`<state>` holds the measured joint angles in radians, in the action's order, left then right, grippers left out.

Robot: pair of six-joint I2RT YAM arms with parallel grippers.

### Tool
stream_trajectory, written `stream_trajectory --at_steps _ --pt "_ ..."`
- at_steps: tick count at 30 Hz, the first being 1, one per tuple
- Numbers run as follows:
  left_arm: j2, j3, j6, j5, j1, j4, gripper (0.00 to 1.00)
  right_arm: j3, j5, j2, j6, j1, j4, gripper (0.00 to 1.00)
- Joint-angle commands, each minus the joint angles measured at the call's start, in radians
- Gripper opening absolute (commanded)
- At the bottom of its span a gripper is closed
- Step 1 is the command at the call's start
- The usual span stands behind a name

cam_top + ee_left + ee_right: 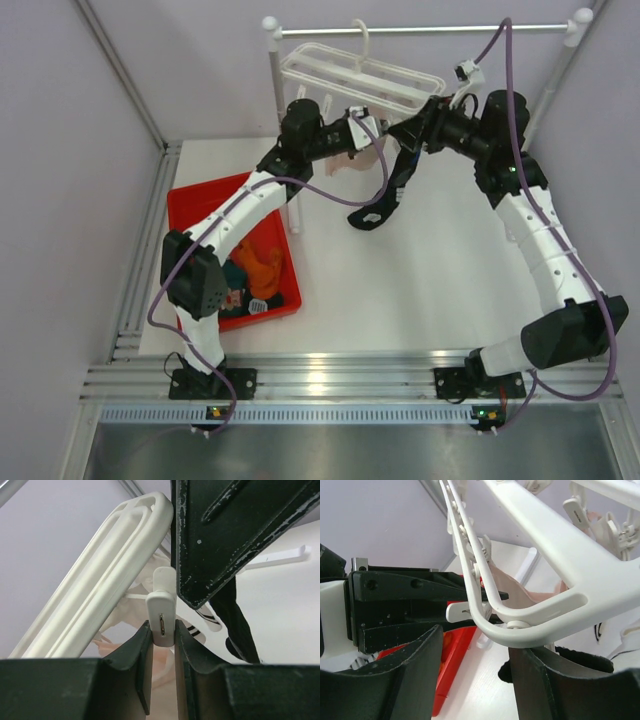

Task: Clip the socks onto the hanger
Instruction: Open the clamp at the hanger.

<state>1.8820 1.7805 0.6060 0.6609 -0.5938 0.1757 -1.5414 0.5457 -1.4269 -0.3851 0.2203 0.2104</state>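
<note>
The left end effector (pixel 162 630) is narrow, pinching a white clip (pixel 161 611) that dangles from the hanger (pixel 95 590). The right end effector (pixel 475 665) has its jaws standing apart with nothing clamped, just below a corner of the frame. A black sock (pixel 378 205) hangs under the hanger near both. The hanger hangs from a rail (pixel 430 30) over the table's (pixel 440 290) far edge. An orange sock (pixel 262 262) lies in the red bin (pixel 200 195) by the table's left edge.
</note>
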Motion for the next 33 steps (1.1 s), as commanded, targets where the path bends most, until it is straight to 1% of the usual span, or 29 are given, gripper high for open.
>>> stream_trajectory --at_steps 1,6,15,20,21,26,30,33 --pt "-0.018 0.054 0.005 0.086 -0.023 -0.117 0.00 -0.062 0.031 -0.006 0.000 -0.007 -0.095 0.54" --pt "-0.008 0.069 -0.002 0.085 -0.026 -0.125 0.00 -0.060 0.045 -0.012 -0.032 -0.009 -0.118 0.56" --pt "-0.006 0.063 0.011 0.085 -0.043 -0.139 0.00 -0.036 -0.018 -0.020 -0.115 -0.007 -0.192 0.57" --pt "-0.001 0.069 0.029 0.068 -0.057 -0.157 0.00 -0.023 -0.052 -0.027 -0.147 -0.007 -0.203 0.56" --pt "0.000 0.069 0.034 0.068 -0.060 -0.162 0.00 -0.017 -0.056 -0.027 -0.155 -0.007 -0.230 0.56" --pt "0.002 0.073 0.054 0.046 -0.077 -0.171 0.00 0.001 -0.073 -0.023 -0.147 0.001 -0.241 0.52" --pt "0.009 0.077 0.072 0.042 -0.086 -0.171 0.00 0.030 -0.085 -0.010 -0.136 0.010 -0.259 0.52" --pt "0.015 0.085 0.072 0.043 -0.092 -0.203 0.00 0.043 -0.086 -0.006 -0.126 0.013 -0.270 0.51"
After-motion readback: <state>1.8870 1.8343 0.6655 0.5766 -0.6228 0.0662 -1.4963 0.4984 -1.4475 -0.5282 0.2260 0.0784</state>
